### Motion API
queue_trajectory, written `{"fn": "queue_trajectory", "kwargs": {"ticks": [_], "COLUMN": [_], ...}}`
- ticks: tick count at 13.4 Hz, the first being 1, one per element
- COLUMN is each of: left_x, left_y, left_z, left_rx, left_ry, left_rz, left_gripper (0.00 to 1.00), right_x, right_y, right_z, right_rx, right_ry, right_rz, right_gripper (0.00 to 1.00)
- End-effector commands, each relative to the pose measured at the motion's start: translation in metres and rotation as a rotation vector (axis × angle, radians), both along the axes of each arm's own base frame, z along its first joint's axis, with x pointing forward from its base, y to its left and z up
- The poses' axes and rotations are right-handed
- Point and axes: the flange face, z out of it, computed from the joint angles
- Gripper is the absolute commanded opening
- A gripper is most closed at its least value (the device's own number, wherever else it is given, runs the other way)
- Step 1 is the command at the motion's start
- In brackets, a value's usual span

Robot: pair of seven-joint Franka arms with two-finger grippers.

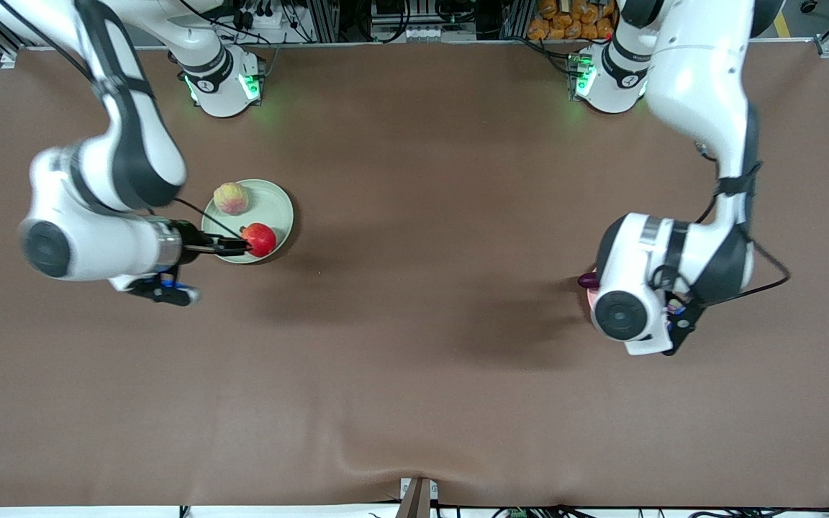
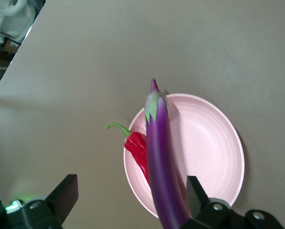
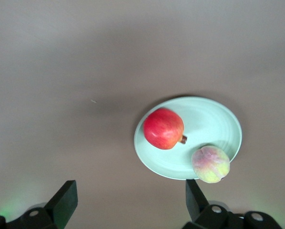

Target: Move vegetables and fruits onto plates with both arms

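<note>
The pale green plate [image 1: 273, 199] holds the peach [image 1: 231, 198] and the deep-red fruit [image 1: 260, 239]. My right gripper [image 1: 234, 248] is open and empty in the air over the plate's edge, beside the red fruit. The right wrist view shows the plate [image 3: 214, 119], red fruit [image 3: 164, 129] and peach [image 3: 210, 163] below the open gripper [image 3: 129, 198]. My left gripper [image 2: 128, 195] is open and empty above the pink plate [image 2: 204, 143]. The purple eggplant [image 2: 160, 162] lies across that plate with the red chili [image 2: 137, 150] beside it. In the front view only the eggplant's tip [image 1: 587, 279] shows under the left wrist.
The brown table [image 1: 414, 360] is bare apart from the two plates. The arms' green-lit bases [image 1: 224, 83] stand along the table's edge farthest from the front camera. The table edge [image 2: 18, 57] shows in the left wrist view.
</note>
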Motion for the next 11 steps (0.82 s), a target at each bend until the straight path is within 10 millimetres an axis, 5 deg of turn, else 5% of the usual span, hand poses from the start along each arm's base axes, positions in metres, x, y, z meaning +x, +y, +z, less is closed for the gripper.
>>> {"fn": "queue_trajectory", "kwargs": {"ticks": [1,2,5,7,9,11], "left_x": [-0.007,-0.010,-0.016,-0.021,-0.027,-0.041], "left_y": [0.009,0.013,0.021,0.026,0.042,0.065], "left_z": [0.030,0.039,0.060,0.071,0.091,0.110], "left_rx": [-0.029,-0.043,-0.107,-0.166,-0.230,-0.308], "left_ry": [0.038,0.075,0.166,0.210,0.243,0.259], "left_rz": [-0.060,-0.092,-0.210,-0.257,-0.316,-0.353], "left_gripper": [1.00,1.00,1.00,1.00,1.00,1.00], "right_x": [0.019,0.025,0.020,-0.014,-0.040,-0.070], "right_y": [-0.009,-0.031,-0.054,-0.048,-0.057,-0.074], "right_z": [0.077,0.103,0.149,0.199,0.228,0.229], "right_rx": [-0.067,-0.056,-0.073,-0.088,-0.101,-0.118], "right_ry": [-0.104,-0.141,-0.201,-0.228,-0.270,-0.333], "right_rz": [0.080,0.048,0.031,0.041,0.025,-0.010], "right_gripper": [1.00,1.00,1.00,1.00,1.00,1.00]}}
